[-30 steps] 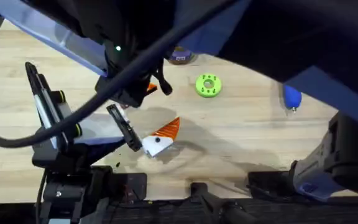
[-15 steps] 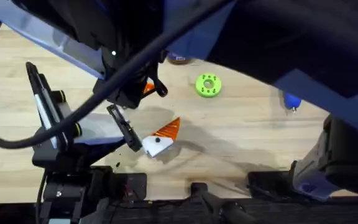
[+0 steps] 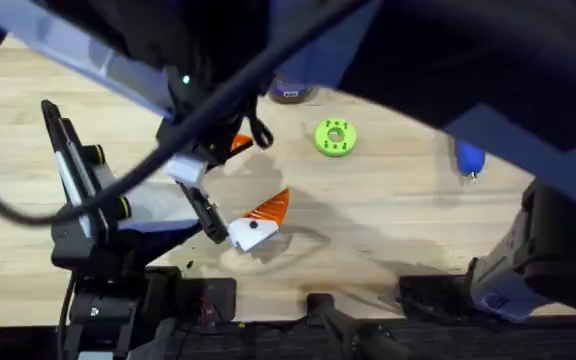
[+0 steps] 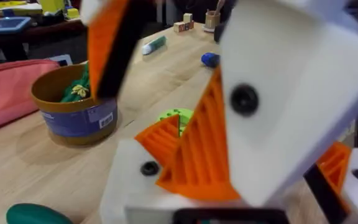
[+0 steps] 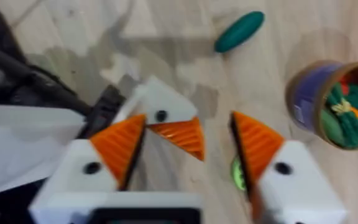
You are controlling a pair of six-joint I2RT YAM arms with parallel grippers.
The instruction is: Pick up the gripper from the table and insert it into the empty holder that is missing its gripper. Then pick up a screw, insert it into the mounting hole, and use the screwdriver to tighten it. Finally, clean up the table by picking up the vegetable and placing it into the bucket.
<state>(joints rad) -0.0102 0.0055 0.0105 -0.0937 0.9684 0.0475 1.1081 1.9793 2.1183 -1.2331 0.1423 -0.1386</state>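
**Seating the finger: line it up before pushing**

The gripper (image 3: 238, 143), orange with a dark side, is off the table in the white holder. No gripper's pads are clamped on it. Both orange fingers are fitted.

The right gripper (image 5: 188, 134) hovers over the holder with its pads spread wide, gripping nothing. The mounting hole (image 5: 161, 116) shows dark between them.

To do this step well:
- Turn the piece so its ribbed face mirrors the fitted finger.
- Bring it down the slot's axis, not at an angle.
- Let the right arm close on the holder's body so it cannot slide.
- Release only once the piece sits flush, or the screw hole will probably not line up.

The green disc (image 3: 335, 138) lies at 2 o'clock from the holder. The bucket (image 3: 290, 93) is at 12 to 1 o'clock. The screwdriver (image 3: 469, 157) is well apart at 3 o'clock. All are clear of the approach.
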